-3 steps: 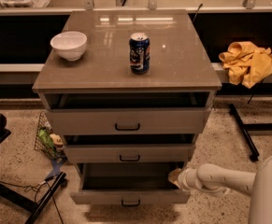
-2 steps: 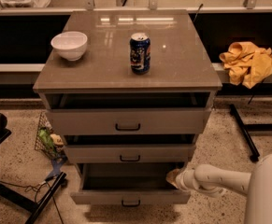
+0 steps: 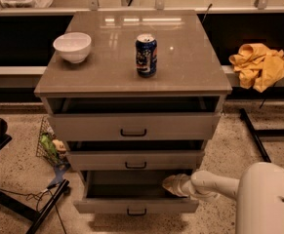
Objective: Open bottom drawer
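Note:
The grey-beige cabinet (image 3: 131,79) has three drawers, all pulled out somewhat. The bottom drawer (image 3: 136,204) stands out furthest, its plain grey inside showing and its small black bar handle (image 3: 136,211) on the flat front. The middle drawer (image 3: 134,160) and top drawer (image 3: 131,126) sit above it with like handles. My gripper (image 3: 170,184) reaches in from the right on a white arm (image 3: 214,185). It sits inside the bottom drawer's right end, just above the front's top edge.
A white bowl (image 3: 72,47) and a blue soda can (image 3: 146,55) stand on the cabinet top. A yellow cloth (image 3: 258,65) lies on a ledge at right. A wire basket with litter (image 3: 51,147) and black stand legs (image 3: 39,204) are on the floor at left.
The gripper has shifted slightly left inside the bottom drawer's right end. The drawers look unchanged.

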Tool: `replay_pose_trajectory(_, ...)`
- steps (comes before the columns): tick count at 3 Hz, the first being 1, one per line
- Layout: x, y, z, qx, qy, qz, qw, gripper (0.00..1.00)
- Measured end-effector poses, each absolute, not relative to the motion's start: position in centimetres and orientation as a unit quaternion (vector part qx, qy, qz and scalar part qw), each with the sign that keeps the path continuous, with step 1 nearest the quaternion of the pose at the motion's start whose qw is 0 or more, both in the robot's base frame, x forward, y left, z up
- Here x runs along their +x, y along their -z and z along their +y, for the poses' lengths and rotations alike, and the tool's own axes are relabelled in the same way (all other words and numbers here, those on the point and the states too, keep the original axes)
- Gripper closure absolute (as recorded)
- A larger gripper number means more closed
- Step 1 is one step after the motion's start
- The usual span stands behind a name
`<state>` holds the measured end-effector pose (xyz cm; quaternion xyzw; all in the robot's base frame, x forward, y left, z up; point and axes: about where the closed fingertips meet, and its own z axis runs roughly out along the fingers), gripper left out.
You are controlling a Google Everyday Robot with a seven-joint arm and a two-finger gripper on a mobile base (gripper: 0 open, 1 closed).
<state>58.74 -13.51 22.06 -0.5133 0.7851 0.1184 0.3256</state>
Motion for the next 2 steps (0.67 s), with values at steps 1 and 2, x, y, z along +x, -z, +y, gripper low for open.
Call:
replay_pose_trajectory(1, 59.7, -19.2, -11.5, -0.514, -0.134, 0.784, 0.321, 1.00)
replay_pose_trajectory(2, 59.7, -16.4, -9.8, -0.514, -0.154, 0.784, 0.311, 1.00)
